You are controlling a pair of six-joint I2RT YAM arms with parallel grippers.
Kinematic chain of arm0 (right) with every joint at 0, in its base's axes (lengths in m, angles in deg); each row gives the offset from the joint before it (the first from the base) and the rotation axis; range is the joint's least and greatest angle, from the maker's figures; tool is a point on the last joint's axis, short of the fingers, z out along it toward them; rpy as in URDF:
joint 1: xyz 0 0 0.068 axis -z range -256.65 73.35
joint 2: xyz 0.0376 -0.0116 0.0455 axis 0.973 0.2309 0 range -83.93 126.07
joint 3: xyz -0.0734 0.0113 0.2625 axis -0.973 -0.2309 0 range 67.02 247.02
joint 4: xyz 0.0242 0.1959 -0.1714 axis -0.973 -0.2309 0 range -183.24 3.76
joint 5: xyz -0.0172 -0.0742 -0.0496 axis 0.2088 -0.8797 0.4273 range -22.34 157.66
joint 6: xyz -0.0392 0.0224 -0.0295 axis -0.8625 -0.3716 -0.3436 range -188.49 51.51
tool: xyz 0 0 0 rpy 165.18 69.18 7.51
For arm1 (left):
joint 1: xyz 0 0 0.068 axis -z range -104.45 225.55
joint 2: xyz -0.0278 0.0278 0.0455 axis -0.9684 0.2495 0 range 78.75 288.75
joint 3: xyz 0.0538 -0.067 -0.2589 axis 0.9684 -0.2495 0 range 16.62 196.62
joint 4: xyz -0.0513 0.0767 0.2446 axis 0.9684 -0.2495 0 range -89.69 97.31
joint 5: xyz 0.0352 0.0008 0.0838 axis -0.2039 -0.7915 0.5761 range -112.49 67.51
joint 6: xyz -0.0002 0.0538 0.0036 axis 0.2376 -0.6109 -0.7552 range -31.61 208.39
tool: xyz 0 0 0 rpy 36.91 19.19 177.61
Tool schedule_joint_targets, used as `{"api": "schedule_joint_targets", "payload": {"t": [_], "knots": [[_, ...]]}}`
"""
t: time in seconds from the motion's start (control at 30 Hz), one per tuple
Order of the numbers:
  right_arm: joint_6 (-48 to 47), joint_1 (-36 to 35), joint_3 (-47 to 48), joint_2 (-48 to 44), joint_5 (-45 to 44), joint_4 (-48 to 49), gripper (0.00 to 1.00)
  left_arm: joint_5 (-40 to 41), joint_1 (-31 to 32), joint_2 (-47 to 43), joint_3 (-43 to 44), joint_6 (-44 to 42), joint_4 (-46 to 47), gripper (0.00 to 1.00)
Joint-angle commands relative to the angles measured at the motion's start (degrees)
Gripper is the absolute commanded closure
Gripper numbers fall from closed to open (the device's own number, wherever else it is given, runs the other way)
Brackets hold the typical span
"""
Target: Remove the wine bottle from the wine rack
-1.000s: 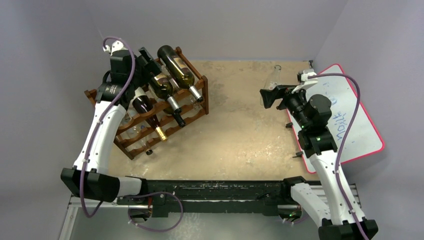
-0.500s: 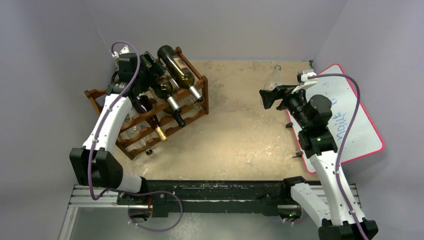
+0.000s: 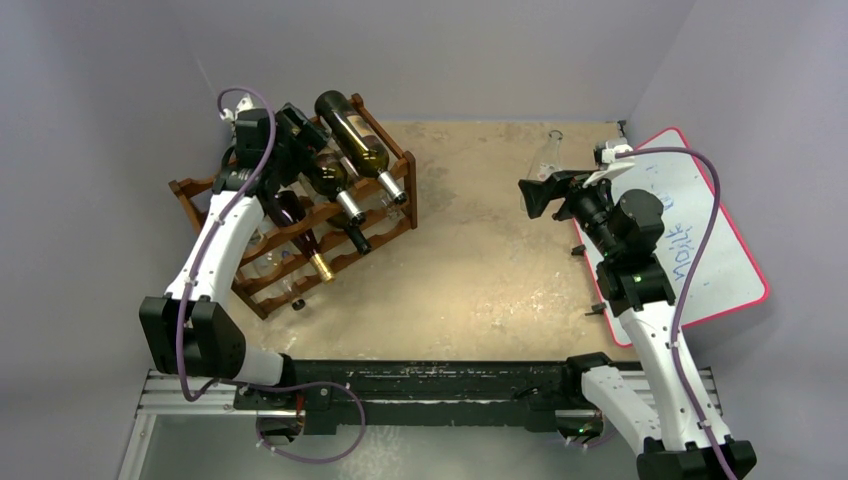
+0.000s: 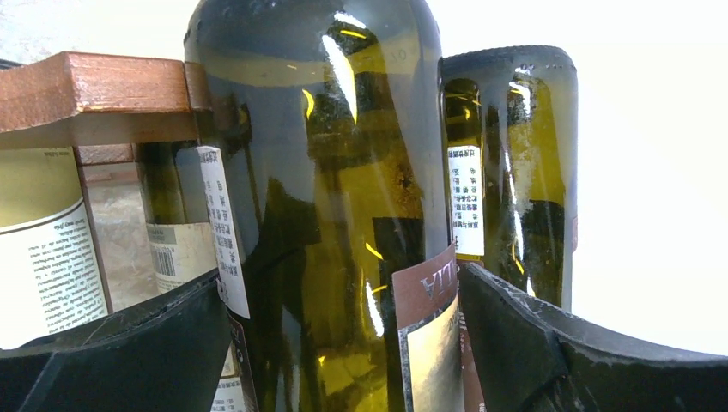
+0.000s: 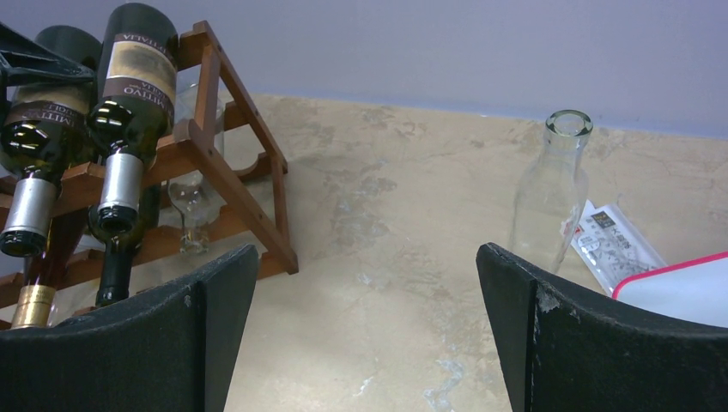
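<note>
While the left hand point(image 4: 343, 281) reached in at the back of the wine rack point(image 4: 94, 86), its two dark fingers stood open on either side of the wine bottle point(image 4: 326, 215). This dark green bottle lay on the top tier, just beside a second bottle point(image 4: 506, 172). Whether the fingers touched the glass could not be told. The step in hand appeared to be the grasp itself, with the lift not yet begun. The next move probably called for closing firmly on the bottle's body, then drawing it up and back out of its scalloped cradle without nudging its neighbour. The right hand point(image 5: 367, 257) hovered wide open and empty above the tabletop point(image 3: 480, 250), well apart from the rack.
</note>
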Motion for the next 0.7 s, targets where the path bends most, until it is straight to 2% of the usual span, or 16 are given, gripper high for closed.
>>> {"api": "schedule_joint_targets", "payload": {"t": [0.0,0.13,0.4,0.5,0.63,0.67], "knots": [[-0.37,0.21,1.43,-0.34,1.07,0.85,0.00,-0.96,-0.49,-1.71,-1.11,1.95,3.56,0.02],[-0.32,0.21,1.38,-0.44,1.07,0.62,0.00,-2.33,-0.49,-0.98,-1.30,2.39,3.71,0.04],[-0.23,0.21,1.90,-0.28,0.98,-0.02,0.00,-3.21,-0.49,-3.28,-4.17,4.38,6.24,0.28],[-0.32,0.21,1.91,0.04,0.73,0.50,0.00,-3.80,-0.53,-4.27,-4.61,5.25,6.55,0.31],[0.02,0.21,2.08,0.87,1.15,1.41,0.00,-3.06,-0.58,-6.42,-4.91,5.03,6.44,0.40],[0.26,0.21,2.08,1.09,1.46,1.50,0.00,-2.88,-0.69,-6.89,-5.22,5.02,6.53,0.45]]}}
